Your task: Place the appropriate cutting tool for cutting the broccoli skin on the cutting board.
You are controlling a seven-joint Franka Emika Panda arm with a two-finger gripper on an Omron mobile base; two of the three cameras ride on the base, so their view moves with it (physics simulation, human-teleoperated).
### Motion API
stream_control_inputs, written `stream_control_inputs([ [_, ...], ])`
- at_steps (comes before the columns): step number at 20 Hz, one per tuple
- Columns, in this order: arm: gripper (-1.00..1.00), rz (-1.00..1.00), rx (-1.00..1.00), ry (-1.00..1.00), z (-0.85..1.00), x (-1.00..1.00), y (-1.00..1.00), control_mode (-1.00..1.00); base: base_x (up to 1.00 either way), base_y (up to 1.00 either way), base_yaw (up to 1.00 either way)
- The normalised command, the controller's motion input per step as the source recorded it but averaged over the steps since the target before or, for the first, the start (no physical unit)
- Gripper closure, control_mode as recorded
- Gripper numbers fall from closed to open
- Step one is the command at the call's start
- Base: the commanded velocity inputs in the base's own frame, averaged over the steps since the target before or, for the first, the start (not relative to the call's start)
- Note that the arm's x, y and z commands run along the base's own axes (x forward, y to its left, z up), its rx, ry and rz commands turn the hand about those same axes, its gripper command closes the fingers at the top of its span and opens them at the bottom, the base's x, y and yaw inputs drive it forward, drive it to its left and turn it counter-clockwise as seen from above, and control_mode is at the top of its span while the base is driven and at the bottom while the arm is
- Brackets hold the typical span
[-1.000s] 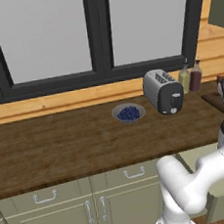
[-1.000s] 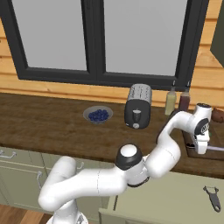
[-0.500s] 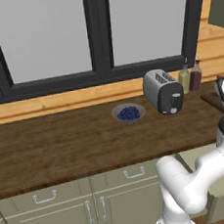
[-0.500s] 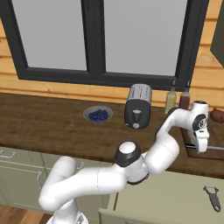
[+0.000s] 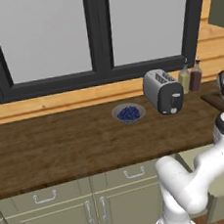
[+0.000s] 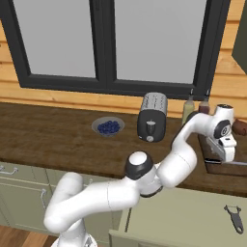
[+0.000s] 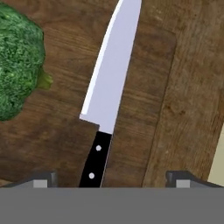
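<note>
A knife (image 7: 109,83) with a black handle and a long steel blade lies flat on the dark brown cutting board (image 7: 57,131). The bright green broccoli (image 7: 17,61) rests on the board to the left of the blade. My gripper (image 7: 111,177) hangs open just above the handle; its fingertips (image 7: 43,178) stand well apart on either side and do not touch it. In the right base view the gripper (image 6: 223,147) points down over the board (image 6: 212,166) at the counter's right end, and the blade (image 6: 237,163) sticks out to the right.
A toaster (image 6: 151,117) and two bottles (image 6: 195,108) stand left of the board, and a bowl of blueberries (image 6: 108,127) sits further left. A reddish-brown lump (image 6: 240,126) lies behind the board. A peeler (image 6: 235,218) lies on the lower pale surface.
The hand has risen slightly above the board. The knife stays lying on the board.
</note>
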Motion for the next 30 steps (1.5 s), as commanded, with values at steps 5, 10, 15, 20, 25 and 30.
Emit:
stream_control_inputs([
  [5, -1.00, 0.11, 0.06, -0.14, 0.28, 0.00, 0.00, -1.00, 0.00, 0.00, 0.00],
  [10, -1.00, 0.13, 0.00, -0.06, 0.90, 0.00, 0.00, -1.00, 0.00, 0.00, 0.00],
  [15, -1.00, 0.02, 0.00, 0.00, 0.05, 0.00, 0.05, -1.00, 0.00, 0.00, 0.00],
  [20, -1.00, 0.08, 0.00, 0.00, 0.70, -0.04, 0.49, -1.00, 0.00, 0.00, 0.00],
  [25, -1.00, 0.21, -0.02, 0.00, 0.84, -0.01, 0.64, -1.00, 0.00, 0.00, 0.00],
  [30, -1.00, 0.22, -0.03, 0.00, 0.41, 0.00, 0.38, -1.00, 0.00, 0.00, 0.00],
])
